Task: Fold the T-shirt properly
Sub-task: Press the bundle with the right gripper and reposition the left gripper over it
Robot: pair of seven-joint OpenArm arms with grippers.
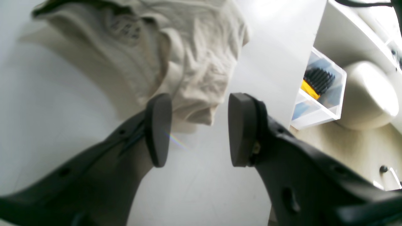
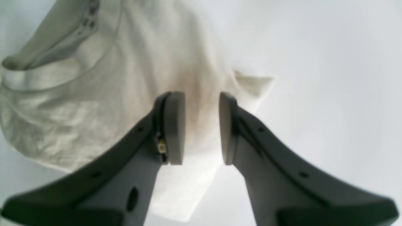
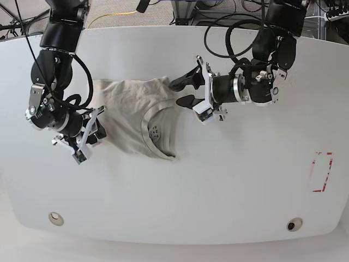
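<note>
The beige T-shirt (image 3: pixel 131 112) lies crumpled on the white table (image 3: pixel 234 180), its collar (image 3: pixel 155 131) turned toward the front. My left gripper (image 3: pixel 181 91) hangs at the shirt's back right corner. In the left wrist view the left gripper (image 1: pixel 199 130) is open, and the shirt's bunched edge (image 1: pixel 188 72) lies just beyond its pads (image 1: pixel 158 128). My right gripper (image 3: pixel 94 126) sits at the shirt's left edge. In the right wrist view the right gripper (image 2: pixel 201 127) has its jaws apart over the shirt's cloth (image 2: pixel 125 94), which shows in the gap.
A clear box (image 1: pixel 320 91) holding black and yellow parts stands past the table's edge in the left wrist view. A red marked rectangle (image 3: pixel 323 172) is on the table at the right. Two round fittings (image 3: pixel 54 218) (image 3: pixel 294 225) sit near the front edge.
</note>
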